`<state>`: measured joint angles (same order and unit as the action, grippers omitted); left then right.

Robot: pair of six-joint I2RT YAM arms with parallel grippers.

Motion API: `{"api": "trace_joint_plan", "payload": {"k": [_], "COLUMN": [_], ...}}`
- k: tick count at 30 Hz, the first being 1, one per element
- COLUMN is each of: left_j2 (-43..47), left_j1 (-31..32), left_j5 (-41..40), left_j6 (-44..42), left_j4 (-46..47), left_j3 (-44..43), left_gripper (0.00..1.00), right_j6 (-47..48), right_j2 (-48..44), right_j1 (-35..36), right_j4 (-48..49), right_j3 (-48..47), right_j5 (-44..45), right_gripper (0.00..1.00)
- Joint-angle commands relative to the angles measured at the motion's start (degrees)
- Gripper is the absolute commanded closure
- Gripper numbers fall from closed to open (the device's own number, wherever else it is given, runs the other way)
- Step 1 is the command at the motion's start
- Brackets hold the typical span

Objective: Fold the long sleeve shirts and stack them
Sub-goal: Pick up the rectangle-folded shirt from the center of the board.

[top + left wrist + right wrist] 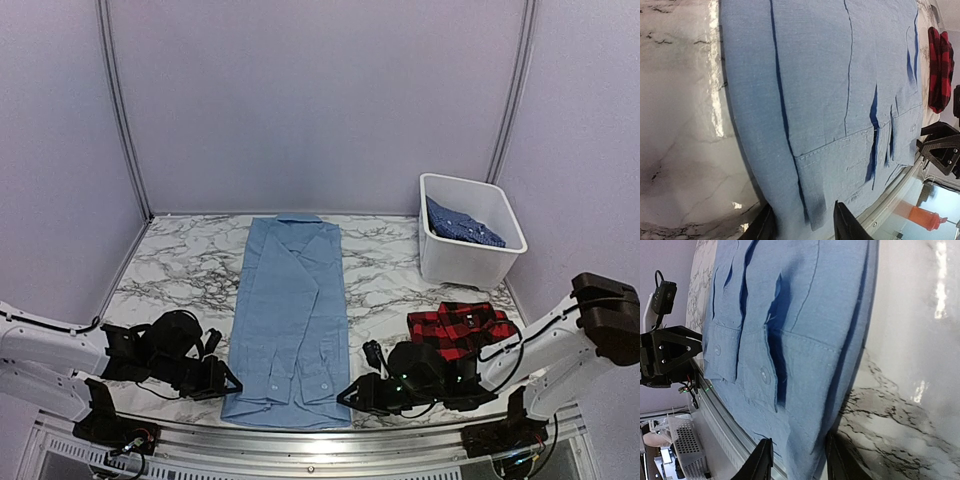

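The left pincer [804, 212] and right pincer [799, 442], both half-open, straddle the light blue shirt's [290, 310] hem corners. This likely prepares a fold.

The white-and-black left arm [45, 350] reached in from the left edge, its black wrist held low and angled steeply down, pointing inward to the right. The left gripper [230, 386] stood with its two black fingers [844, 225] apart, a clear gap between them. The right arm [555, 340] came in from the right edge, its elbow raised and forearm sloping down to a low wrist. The right gripper [347, 397] pointed left, its fingers [761, 462] likewise parted.
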<state>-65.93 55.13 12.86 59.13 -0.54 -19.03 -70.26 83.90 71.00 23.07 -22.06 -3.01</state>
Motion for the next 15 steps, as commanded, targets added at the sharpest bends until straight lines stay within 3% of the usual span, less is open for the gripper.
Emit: {"api": "trace_joint_plan", "payload": {"k": [1, 15], "left_j2": [0.3, -1.6], "left_j1": [0.6, 1.8], "left_j5": [-0.5, -0.8], "left_j6": [-0.6, 0.1], "left_j4": [-12.4, -14.3], "left_j3": [1.7, 1.0], "left_gripper": [0.57, 0.50], "right_j6": [-0.5, 0.5], "right_j2": [-3.4, 2.5], "right_j1": [-0.9, -1.7], "right_j4": [-3.1, 0.6], "right_j3": [1.5, 0.2], "right_j5": [2.5, -0.4], "right_gripper": [0.64, 0.64]}}
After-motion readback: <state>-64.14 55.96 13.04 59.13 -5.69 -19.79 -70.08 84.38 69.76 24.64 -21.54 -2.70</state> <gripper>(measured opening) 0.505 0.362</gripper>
